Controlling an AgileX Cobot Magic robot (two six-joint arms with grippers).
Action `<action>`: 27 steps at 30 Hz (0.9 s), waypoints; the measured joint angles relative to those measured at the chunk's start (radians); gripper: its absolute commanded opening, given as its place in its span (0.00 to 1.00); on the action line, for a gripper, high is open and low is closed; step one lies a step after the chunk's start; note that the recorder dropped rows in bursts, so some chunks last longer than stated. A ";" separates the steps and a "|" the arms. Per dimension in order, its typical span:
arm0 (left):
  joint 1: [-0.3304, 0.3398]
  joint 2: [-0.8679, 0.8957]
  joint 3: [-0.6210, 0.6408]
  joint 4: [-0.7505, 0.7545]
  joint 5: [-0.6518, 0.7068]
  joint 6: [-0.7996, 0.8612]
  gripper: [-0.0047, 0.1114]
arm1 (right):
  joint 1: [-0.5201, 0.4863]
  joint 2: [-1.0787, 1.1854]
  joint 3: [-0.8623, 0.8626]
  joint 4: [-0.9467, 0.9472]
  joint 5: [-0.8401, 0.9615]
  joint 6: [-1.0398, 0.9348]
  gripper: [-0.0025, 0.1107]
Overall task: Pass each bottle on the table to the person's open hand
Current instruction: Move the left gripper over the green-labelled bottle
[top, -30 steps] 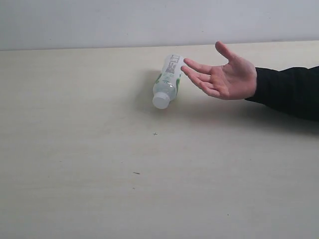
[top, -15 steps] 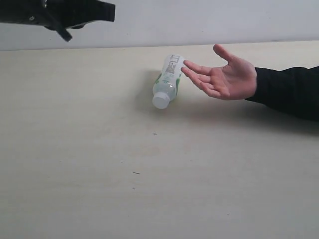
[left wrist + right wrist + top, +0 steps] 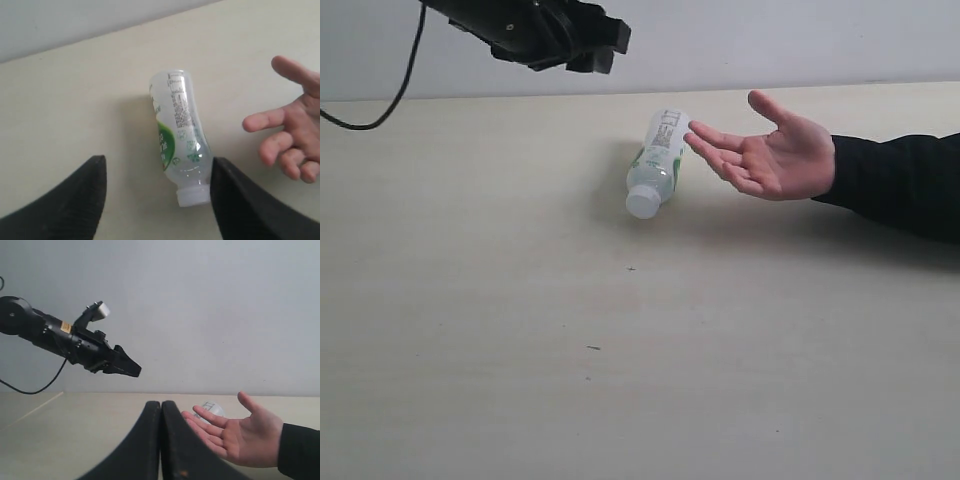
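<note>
1. Bottle (image 3: 658,165): slim, clear, green-and-white label, white cap. It lies on its side on the counter (image 3: 520,350), cap end away from the person's open hand (image 3: 770,155).
2. The hand is palm up, fingers spread, and empty. It hovers just beside the bottle's base end. The left wrist view shows a gap between fingers and bottle.
3. Left pincer (image 3: 608,45): released, jaws wide, nothing between them. It hangs above the counter, apart from the bottle, which the left wrist view frames between the two jaws (looks like a lining-up for the pick).
4. Right pincer (image 3: 161,412): clenched, jaws pressed together on nothing. It does not appear in the exterior view.
5. Progress, judged: this bottle is not yet grasped, lifted or delivered. No other bottle is in view, so it is the only one I can count as outstanding.
6. Hard to make out:
   - the label print is too small to read;
   - in the exterior view the fingertips overlap the bottle's base;
   - the black sleeve (image 3: 905,185) is cut by the frame edge;
   - the left arm runs off the top;
   - from the right wrist view the bottle is mostly hidden behind the hand.
</note>
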 measured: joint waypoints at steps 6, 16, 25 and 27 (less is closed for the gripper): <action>0.011 0.168 -0.231 0.000 0.230 -0.053 0.57 | 0.000 0.000 0.000 0.000 0.000 0.000 0.02; 0.007 0.325 -0.448 -0.007 0.372 -0.105 0.73 | 0.000 0.000 0.000 0.000 0.000 0.000 0.02; 0.005 0.415 -0.540 -0.007 0.394 -0.135 0.73 | 0.000 0.000 0.000 0.000 0.000 0.000 0.02; 0.000 0.434 -0.563 -0.007 0.392 -0.139 0.73 | 0.000 0.000 0.000 0.000 0.000 0.000 0.02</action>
